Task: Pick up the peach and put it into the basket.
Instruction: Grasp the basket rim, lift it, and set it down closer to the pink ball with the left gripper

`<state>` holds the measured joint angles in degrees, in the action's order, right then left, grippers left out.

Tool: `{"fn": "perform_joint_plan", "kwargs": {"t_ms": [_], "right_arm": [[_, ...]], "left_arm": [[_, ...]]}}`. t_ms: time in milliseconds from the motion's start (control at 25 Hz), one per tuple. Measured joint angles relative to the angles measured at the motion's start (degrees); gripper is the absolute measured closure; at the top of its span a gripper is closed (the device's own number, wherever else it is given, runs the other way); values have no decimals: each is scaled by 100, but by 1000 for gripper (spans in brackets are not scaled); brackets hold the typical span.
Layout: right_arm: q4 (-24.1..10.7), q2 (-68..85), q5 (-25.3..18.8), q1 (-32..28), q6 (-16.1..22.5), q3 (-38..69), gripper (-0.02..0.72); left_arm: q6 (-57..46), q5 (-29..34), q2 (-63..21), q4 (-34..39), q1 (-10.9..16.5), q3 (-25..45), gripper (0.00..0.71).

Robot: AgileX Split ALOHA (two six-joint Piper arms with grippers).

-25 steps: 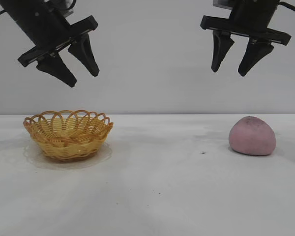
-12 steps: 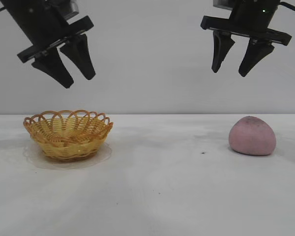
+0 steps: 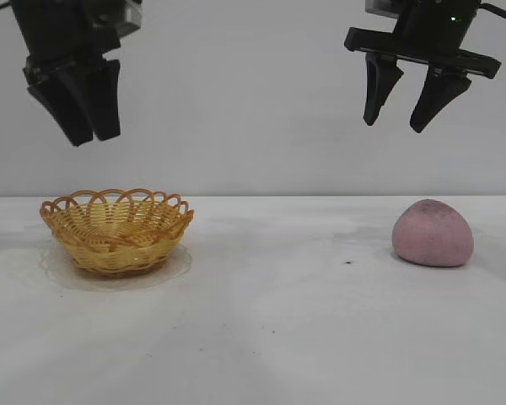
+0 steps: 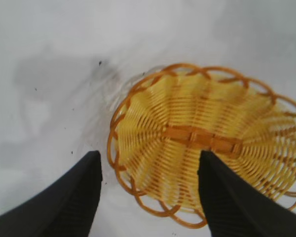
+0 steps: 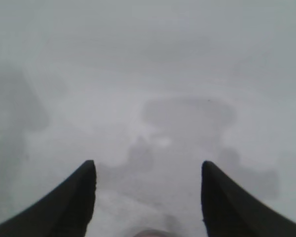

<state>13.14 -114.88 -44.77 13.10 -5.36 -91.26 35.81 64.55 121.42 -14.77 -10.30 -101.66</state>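
Above the white bench (image 3: 261,337), left hand (image 3: 84,135) and right hand (image 3: 401,122) hang spread and empty, touching nothing.

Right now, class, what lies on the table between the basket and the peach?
Nothing but bare white table with a tiny dark speck near the peach; the exterior view shows it, basket left.

The basket (image 4: 207,143) and the peach (image 5: 150,233) are cut off by the wrist views' edges.
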Motion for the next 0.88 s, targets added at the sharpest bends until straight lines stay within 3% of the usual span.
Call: {"fn": "perform_joint_plan", "kwargs": {"t_ms": [320,680,800,880], "right_arm": [[0,0,-19,0,-21,0,254],[-10,0,-23,0,-139,0,254],[-10,0,-33,0,-139,0,254],[-10,0,-33,0,-139,0,254]], "left_arm": [[0,452,791,77,0,-848,300],[100,539,1372,127,0,-1146,300],[100,539,1470,176,0,-1205,436],[104,539,1475,199,0,-1213,599]]}}
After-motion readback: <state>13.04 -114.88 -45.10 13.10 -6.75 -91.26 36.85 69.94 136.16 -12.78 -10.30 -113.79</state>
